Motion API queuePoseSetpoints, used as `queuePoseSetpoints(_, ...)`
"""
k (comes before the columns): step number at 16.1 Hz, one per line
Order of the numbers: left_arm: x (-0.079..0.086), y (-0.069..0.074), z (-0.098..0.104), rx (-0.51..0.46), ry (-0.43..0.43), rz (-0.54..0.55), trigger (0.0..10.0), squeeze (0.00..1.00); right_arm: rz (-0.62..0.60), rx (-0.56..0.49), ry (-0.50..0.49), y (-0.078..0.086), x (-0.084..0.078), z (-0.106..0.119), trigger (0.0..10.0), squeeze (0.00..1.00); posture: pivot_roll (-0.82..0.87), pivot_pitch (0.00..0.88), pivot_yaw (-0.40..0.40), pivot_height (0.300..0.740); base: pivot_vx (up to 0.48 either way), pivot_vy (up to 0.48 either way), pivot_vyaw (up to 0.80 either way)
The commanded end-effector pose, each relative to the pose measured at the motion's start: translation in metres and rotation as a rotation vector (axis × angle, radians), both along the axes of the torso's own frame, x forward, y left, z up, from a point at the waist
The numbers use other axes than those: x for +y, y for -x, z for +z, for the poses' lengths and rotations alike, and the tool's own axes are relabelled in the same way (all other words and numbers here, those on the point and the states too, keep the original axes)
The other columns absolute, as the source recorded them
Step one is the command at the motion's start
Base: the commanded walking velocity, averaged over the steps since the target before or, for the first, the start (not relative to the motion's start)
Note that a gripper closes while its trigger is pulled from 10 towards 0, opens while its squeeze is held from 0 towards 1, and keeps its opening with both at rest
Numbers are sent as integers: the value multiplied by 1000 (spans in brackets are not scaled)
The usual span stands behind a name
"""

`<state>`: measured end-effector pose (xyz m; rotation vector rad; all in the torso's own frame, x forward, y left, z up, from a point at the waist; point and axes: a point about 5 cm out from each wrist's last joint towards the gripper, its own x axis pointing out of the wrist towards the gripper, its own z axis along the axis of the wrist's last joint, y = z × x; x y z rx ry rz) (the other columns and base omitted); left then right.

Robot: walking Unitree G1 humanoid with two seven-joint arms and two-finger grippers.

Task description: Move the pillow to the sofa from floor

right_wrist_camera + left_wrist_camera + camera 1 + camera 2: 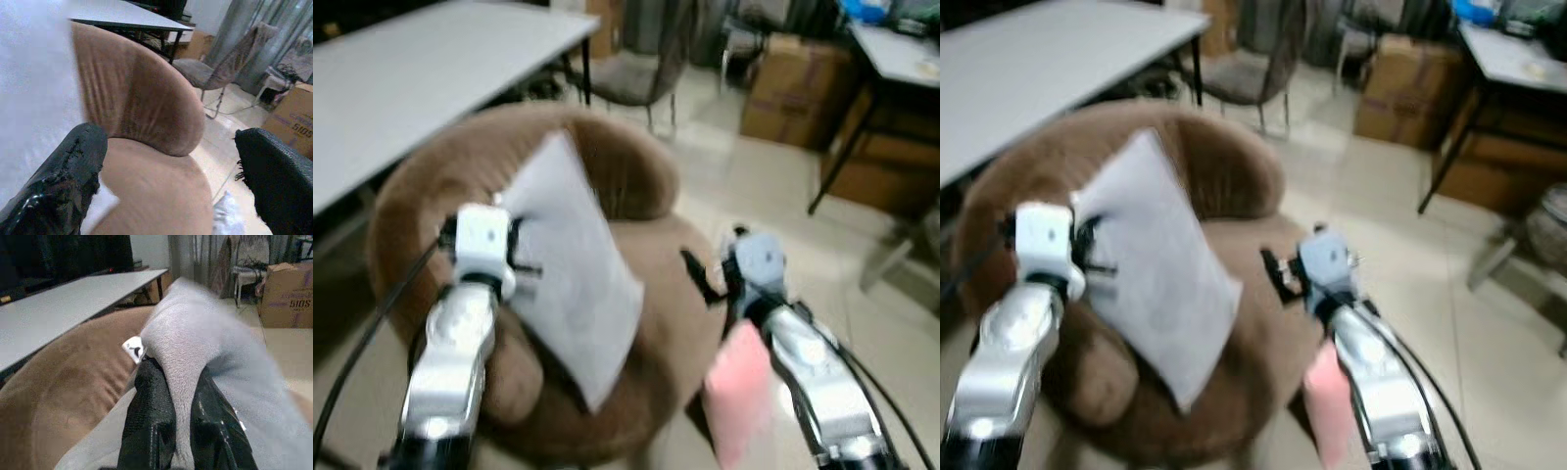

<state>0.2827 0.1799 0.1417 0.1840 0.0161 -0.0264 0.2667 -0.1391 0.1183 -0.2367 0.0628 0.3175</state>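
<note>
Gripping the pillow [570,269], the left gripper [172,406] has its two black fingers [150,421] clamped on a fold of the grey fabric, as the left wrist view shows; a small white tag [133,348] sticks out of the pillow just beside the fingertips. From the head camera the left gripper sits at the pillow's left edge, above the sofa's left side. The pillow is pale grey, rectangular and tilted, one corner high against the backrest and the opposite corner low toward the near edge of the seat; whether it rests on the seat cannot be told. The sofa [636,176] is a round brown armchair with a curved back. The right gripper [168,166] hovers at the sofa's right edge with its fingers spread wide and nothing between them; the pillow's edge lies just beside one finger in the right wrist view. A pink object [740,387] lies near the right arm, low on the right, too blurred to identify. A white table [421,69] stands far left, a chair [641,69] behind the sofa, cardboard boxes [798,88] far right, and a second table [901,54] at the far right edge. The floor [773,186] is pale tile.
</note>
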Motion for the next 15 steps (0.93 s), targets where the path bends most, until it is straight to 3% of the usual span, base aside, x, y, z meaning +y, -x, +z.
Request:
queuePoseSetpoints(1,-14,-7,14,-72,6,-49,10000,0,-41,-5,15,0,-13,0,10000,0,47,0,-12,740,319,0,0)
queuePoseSetpoints(4,-22,-19,12,-45,8,-79,10000,0,-46,-6,15,1,-13,0,10000,0,40,0,-7,740,92,0,0)
queuePoseSetpoints(9,-44,-56,13,-55,4,-198,10000,0,-53,4,31,0,-19,3,10000,0,-3,0,4,740,0,0,0)
queuePoseSetpoints(12,-49,-89,9,8,-44,-121,10000,0,30,65,37,1,-27,2,10000,0,-19,0,15,740,0,0,0)
queuePoseSetpoints(15,-44,-103,8,35,-83,-5,10000,0,115,75,71,1,-31,6,10000,0,-42,0,30,740,0,0,0)
